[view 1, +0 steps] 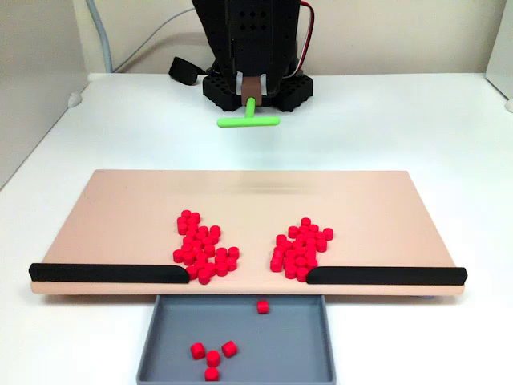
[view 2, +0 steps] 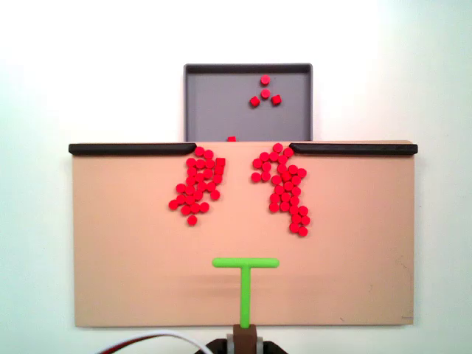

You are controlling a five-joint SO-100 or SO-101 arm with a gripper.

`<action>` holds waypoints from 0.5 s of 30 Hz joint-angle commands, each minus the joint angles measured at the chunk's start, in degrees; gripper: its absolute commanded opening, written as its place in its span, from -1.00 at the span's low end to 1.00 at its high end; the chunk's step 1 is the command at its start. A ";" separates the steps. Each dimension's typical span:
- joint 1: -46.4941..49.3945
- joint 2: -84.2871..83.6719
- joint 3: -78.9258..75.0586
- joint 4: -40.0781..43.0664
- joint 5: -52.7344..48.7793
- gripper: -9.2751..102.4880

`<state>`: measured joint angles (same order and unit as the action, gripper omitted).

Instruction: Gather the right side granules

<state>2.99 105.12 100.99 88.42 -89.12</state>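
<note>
The granules (view 2: 286, 188) are small bright red blocks, round-topped and all alike, about thirty of them lying loose on the flat surface. They form a straggling, elongated cluster. In a fixed view from behind the arm, they lie well ahead of the gripper (view 2: 243, 341) and off to its right. The band's far end is the wider one, and a thin tail trails back toward the gripper's side and further right. In a fixed view facing the arm, the same granules (view 1: 202, 245) sit left of centre, well apart from the gripper (view 1: 251, 90). Most touch their neighbours.
</note>
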 commanded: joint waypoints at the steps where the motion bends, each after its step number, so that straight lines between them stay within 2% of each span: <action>1: 1.76 -0.79 -1.14 -0.35 -2.90 -0.84; 10: 9.14 -2.37 -1.14 -0.35 -17.14 -0.84; 15: 15.38 -3.69 -1.14 -0.35 -33.75 -0.84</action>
<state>15.47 101.60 100.99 88.42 -113.47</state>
